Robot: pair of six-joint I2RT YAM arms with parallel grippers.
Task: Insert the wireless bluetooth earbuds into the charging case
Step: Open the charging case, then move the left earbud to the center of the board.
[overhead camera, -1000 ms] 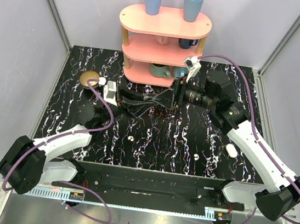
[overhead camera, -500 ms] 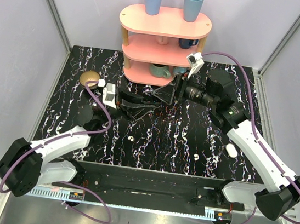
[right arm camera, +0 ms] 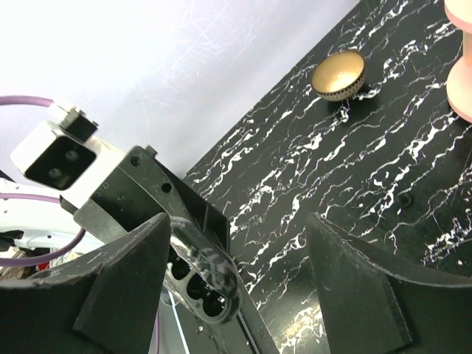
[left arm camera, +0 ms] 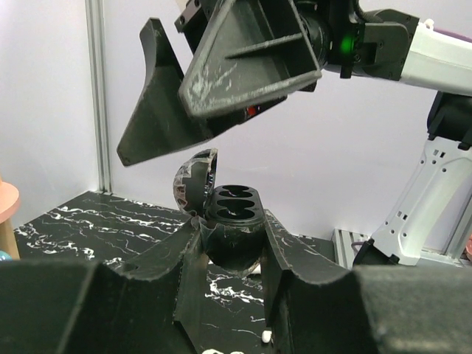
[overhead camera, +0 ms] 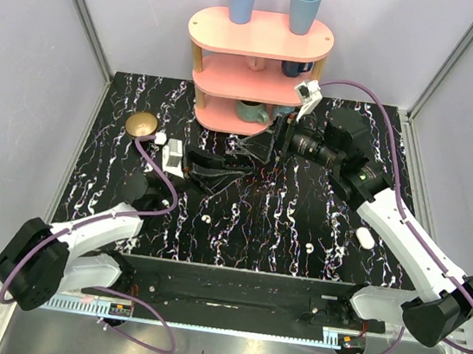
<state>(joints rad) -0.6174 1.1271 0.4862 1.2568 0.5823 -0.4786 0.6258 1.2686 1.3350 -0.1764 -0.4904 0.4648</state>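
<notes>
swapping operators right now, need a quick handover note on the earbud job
Left hand: shut on the charging case, held up, lid open, wells look empty.
Right hand: open, empty, hovering just above the case.
Earbuds: one earbud on the table near the left arm, the other toward the right arm, a white oval object to its right.
Done: case open and held.
Left: pick up and seat both earbuds.

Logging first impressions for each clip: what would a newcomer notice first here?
The left gripper, mid-table, is shut on a dark charging case with its lid open and wells empty; the open right gripper hangs above it. Two white earbuds lie on the table nearer its front edge.
</notes>
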